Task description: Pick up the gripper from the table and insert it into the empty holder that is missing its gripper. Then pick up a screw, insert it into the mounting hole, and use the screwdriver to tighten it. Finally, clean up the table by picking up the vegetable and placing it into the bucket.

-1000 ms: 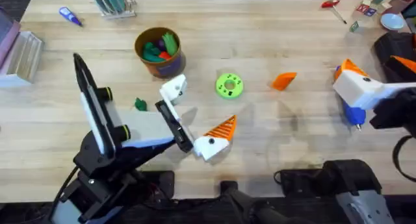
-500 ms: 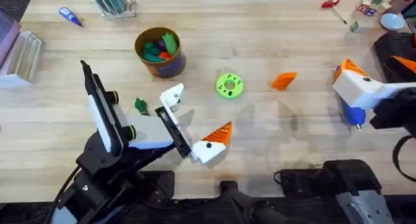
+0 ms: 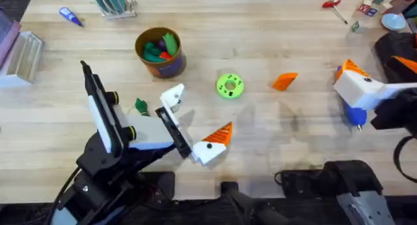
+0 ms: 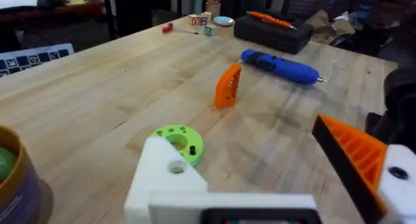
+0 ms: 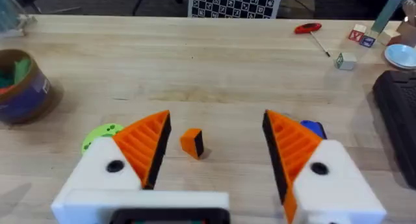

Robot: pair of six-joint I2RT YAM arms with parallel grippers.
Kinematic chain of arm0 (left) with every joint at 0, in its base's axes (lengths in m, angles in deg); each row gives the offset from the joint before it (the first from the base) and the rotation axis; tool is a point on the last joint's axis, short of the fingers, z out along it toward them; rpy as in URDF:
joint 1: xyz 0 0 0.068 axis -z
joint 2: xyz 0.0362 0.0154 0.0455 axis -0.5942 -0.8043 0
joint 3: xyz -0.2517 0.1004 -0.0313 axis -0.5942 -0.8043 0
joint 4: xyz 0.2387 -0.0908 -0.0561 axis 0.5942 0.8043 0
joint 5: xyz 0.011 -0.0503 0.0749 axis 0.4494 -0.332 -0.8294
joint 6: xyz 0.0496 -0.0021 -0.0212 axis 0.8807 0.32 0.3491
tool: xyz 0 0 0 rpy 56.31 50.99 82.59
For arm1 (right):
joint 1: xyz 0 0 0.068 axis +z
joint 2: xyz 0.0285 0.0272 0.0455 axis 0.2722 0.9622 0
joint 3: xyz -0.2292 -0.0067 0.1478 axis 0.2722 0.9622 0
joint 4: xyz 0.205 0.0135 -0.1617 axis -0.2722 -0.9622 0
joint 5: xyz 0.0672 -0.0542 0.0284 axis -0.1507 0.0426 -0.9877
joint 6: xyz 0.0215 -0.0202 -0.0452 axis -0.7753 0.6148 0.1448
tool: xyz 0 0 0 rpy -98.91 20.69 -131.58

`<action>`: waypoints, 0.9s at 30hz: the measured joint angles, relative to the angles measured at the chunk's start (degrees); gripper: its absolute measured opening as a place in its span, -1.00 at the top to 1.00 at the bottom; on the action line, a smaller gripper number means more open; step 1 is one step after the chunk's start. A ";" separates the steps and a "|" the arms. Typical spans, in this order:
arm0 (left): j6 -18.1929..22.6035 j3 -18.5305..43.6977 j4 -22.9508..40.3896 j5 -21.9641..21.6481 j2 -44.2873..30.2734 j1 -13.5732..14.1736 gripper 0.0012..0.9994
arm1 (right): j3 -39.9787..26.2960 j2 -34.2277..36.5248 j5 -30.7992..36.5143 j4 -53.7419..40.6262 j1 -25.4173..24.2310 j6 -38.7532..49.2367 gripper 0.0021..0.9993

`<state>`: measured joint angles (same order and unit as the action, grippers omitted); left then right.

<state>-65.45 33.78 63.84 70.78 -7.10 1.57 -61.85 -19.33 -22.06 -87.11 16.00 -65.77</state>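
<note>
The loose orange gripper point(image 3: 285, 80) point(image 4: 227, 86) point(image 5: 192, 142) lies on the table right of centre. My left gripper point(image 3: 195, 115) point(image 4: 244, 146) is open, one side being the bare white holder point(image 3: 174, 94) point(image 4: 166, 178), the other an orange-tipped finger point(image 3: 220, 134). The small green vegetable point(image 3: 141, 106) lies just left of the holder. The tan bucket point(image 3: 158, 52) point(image 5: 19, 84) with toy food stands behind it. My right gripper point(image 3: 348, 72) point(image 5: 218, 130) hangs open above the blue screwdriver point(image 3: 355, 114) point(image 4: 281, 66) at the right.
A green round disc point(image 3: 229, 85) point(image 4: 179, 141) with a small dark piece on it lies between holder and loose gripper. A red-handled tool point(image 3: 331, 3) and blocks sit at the far right, a blue pen point(image 3: 70, 15) and rack at the far left.
My left arm drew back a little toward the near edge a second ago, uncovering more of the vegetable, then held still. The right arm has not moved.
</note>
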 joint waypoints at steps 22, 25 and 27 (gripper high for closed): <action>0.07 0.00 0.09 -1.74 0.00 0.00 -0.97 | -0.02 0.23 -2.31 0.92 0.00 -0.32 -0.73; 0.07 0.00 0.11 -1.76 0.00 0.00 -0.97 | -0.04 3.83 -5.03 1.07 0.00 -0.49 -0.73; 0.07 0.00 0.11 -1.76 -0.01 0.00 -0.97 | -0.04 8.40 -7.03 2.14 0.00 -0.72 -0.73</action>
<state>-65.38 33.78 63.95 69.02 -7.11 1.57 -61.89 -10.93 -29.08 -84.97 16.00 -66.49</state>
